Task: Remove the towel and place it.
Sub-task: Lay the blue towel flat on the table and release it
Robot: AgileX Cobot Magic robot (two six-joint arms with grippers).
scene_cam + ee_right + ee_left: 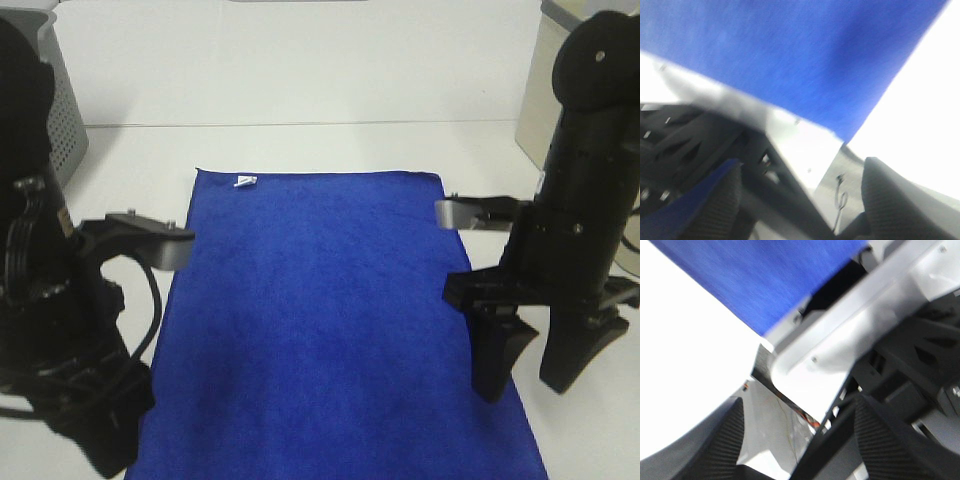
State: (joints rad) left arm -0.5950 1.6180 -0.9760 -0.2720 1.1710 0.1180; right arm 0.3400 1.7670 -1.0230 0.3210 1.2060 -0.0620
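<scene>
The towel (330, 320), a large royal-blue cloth, lies spread flat on the white table (300, 140), with a small white tag (245, 181) at its far short edge. My right gripper (535, 365) hangs open over the towel's right edge near the front, one finger over the cloth and one over bare table. In the right wrist view the right gripper (805, 210) holds nothing, and the towel (790, 55) fills the area beyond it. My left gripper (800, 450) is open and empty beside the towel's left edge (765, 280).
A grey perforated basket (62, 110) stands at the back left. A beige container (545, 95) stands at the back right. The left arm's black body (50, 300) overhangs the table's left front, close to the towel's edge.
</scene>
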